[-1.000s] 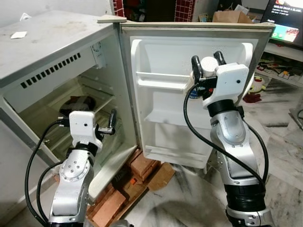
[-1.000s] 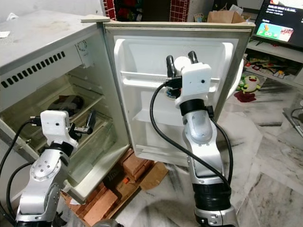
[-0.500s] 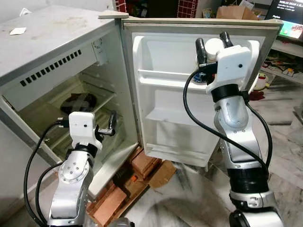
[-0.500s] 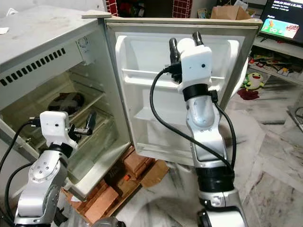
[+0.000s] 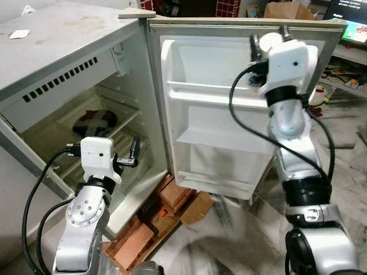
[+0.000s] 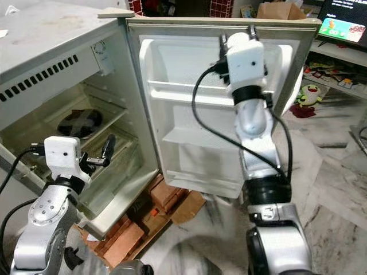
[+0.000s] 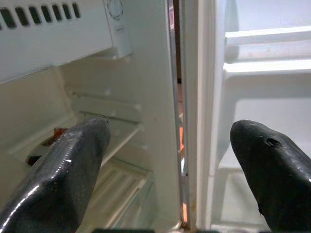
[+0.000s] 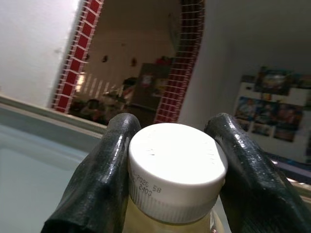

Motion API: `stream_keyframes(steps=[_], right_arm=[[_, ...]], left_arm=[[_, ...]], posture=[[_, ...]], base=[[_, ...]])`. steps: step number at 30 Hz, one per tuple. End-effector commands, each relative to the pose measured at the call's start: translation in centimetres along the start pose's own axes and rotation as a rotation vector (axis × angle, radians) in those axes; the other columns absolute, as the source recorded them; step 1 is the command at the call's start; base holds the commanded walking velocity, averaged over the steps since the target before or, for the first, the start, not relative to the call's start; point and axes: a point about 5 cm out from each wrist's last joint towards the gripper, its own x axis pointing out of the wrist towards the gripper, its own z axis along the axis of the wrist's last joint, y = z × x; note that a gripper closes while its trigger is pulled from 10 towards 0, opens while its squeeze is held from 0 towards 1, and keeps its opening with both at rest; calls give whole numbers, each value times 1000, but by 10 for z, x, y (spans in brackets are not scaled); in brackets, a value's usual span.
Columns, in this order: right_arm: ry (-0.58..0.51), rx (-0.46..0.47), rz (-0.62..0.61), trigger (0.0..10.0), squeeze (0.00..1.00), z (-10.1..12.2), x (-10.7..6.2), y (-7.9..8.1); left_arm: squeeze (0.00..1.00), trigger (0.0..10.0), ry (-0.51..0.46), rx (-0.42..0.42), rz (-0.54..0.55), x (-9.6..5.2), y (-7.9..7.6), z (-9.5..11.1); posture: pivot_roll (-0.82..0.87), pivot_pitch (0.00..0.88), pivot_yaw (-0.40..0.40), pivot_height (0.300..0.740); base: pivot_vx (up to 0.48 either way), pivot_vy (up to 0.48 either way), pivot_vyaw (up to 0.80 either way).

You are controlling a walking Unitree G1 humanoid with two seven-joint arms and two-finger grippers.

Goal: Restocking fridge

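The small fridge (image 5: 69,69) stands with its door (image 5: 229,114) swung wide. My right gripper (image 5: 268,35) is raised by the door's top edge, above the upper door shelf (image 5: 206,94). It is shut on a bottle (image 8: 177,162) with a white cap and yellowish contents, gripped just under the cap. My left gripper (image 7: 167,160) is low in front of the fridge's open body, open, fingers wide apart with nothing between them. A dark round object (image 5: 94,121) lies on an inner shelf.
Bricks (image 5: 172,197) and cardboard prop up the fridge at its front. A lower door shelf (image 5: 218,140) is bare. A scrap of paper (image 5: 19,34) lies on the fridge top. A TV (image 5: 355,28) and toys stand at the right, over marble floor.
My right arm has lifted the bottle up and to the right, from in front of the upper door shelf to the door's top edge. The left arm has stayed put.
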Motion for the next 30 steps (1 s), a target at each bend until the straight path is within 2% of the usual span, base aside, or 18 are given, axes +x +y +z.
stream_keyframes(steps=[1,5,8,15,19,30], right_arm=[[-56,-26,-59,10000,0,10,12,-11],[-42,-36,-79,10000,0,6,13,-14],[31,-45,-137,10000,0,-10,12,-21],[96,-21,-177,10000,0,-29,8,-23],[166,-80,-255,10000,0,-42,7,-35],[315,-60,-349,10000,0,-61,8,-55]], left_arm=[[0,10000,-5,10,-1,-2,2,4],[0,10000,-3,12,-4,-4,1,5],[0,10000,11,20,-11,-8,2,5],[0,10000,22,26,-16,-11,2,6],[0,10000,32,33,-20,-13,2,7],[0,10000,47,44,-30,-11,2,6]], posture=[[130,79,55,740],[142,90,58,740],[152,103,62,740],[163,118,67,740],[168,121,71,740],[163,110,74,740]], base=[[0,0,0],[0,0,0],[0,0,0],[0,0,0],[0,0,0],[0,0,0]])
